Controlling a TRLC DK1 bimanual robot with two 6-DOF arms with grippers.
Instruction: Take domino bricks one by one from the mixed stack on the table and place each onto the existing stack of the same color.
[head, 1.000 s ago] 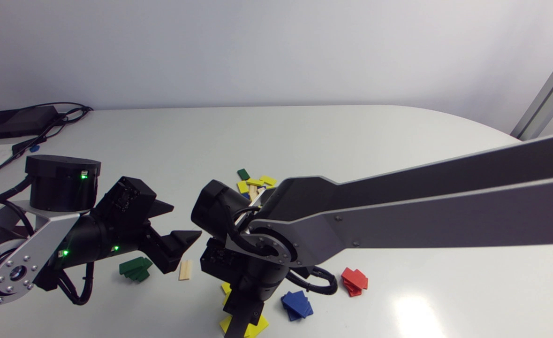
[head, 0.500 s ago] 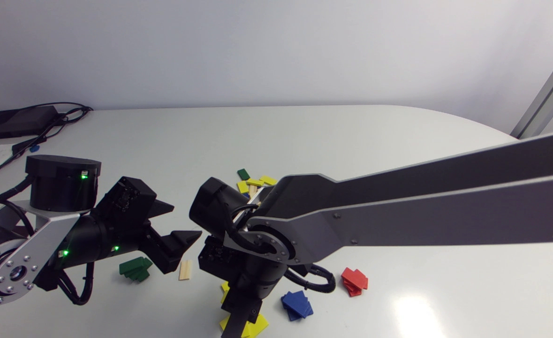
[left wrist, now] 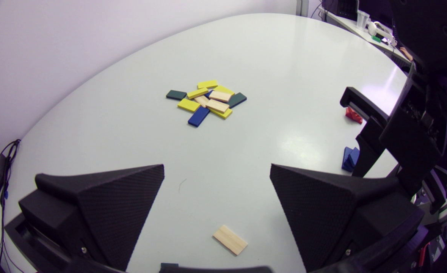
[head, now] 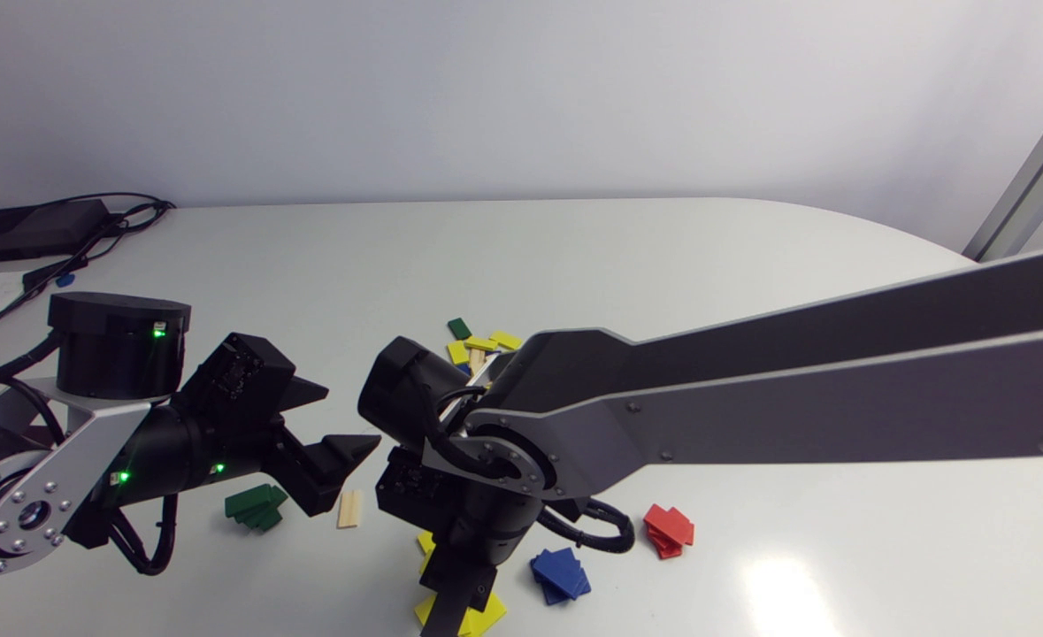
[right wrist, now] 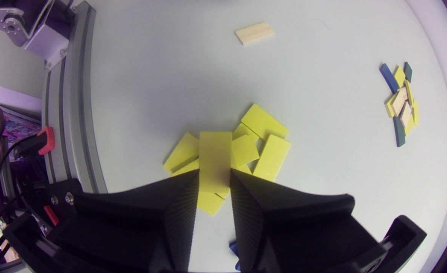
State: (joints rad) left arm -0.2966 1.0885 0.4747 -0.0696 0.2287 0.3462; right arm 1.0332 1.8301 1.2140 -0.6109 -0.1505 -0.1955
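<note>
My right gripper (right wrist: 214, 178) is shut on a yellow brick (right wrist: 215, 157), its fingers pressing on the two long sides. It holds the brick just over the loose yellow stack (right wrist: 263, 142), near the table's front edge, where the gripper (head: 450, 610) hides part of that stack (head: 488, 615). The mixed stack (head: 481, 343) of yellow, green, blue and wooden bricks lies further back, partly behind my right arm, and shows fully ahead of my left gripper (left wrist: 208, 100). My left gripper (head: 344, 414) hangs open and empty above the table, beside the green stack (head: 256, 506).
A single wooden brick (head: 350, 509) lies between the green and yellow stacks. A blue stack (head: 561, 573) and a red stack (head: 668, 529) sit right of the yellow one. A black box with cables (head: 34, 228) is at the back left.
My right arm has stayed in place with the yellow brick still held. The left arm has not moved.
</note>
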